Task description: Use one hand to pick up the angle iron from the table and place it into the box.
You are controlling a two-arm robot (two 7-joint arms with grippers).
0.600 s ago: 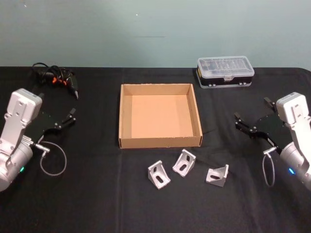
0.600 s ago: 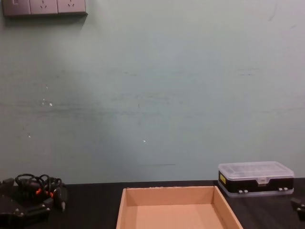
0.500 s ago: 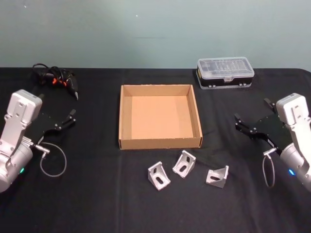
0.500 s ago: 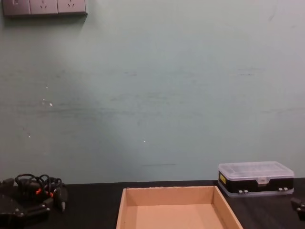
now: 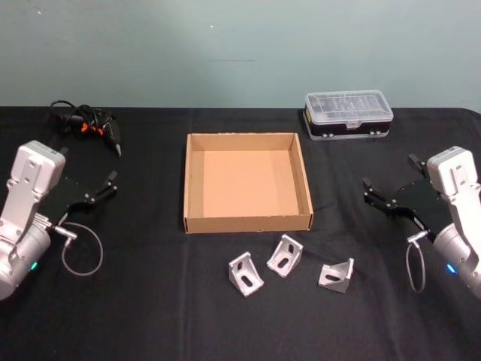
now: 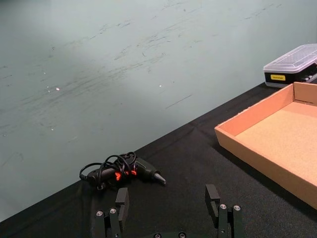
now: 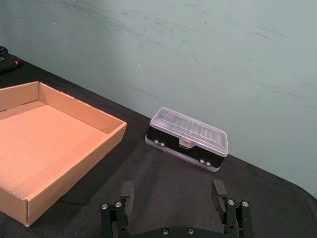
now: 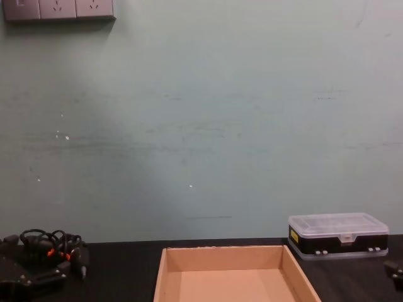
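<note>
Angle irons (image 5: 285, 254) sat on the bench (image 5: 150, 301) in front of the cardboard box (image 5: 248, 221), left gripper (image 5: 102, 188) and right gripper (image 5: 390, 177) both hung released, well off either side of it.

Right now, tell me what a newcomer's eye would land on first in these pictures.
The tan cardboard box sits empty in the middle of the black table. Three silver angle irons lie in a row just in front of it. The left gripper and right gripper hang open at either side.
</note>
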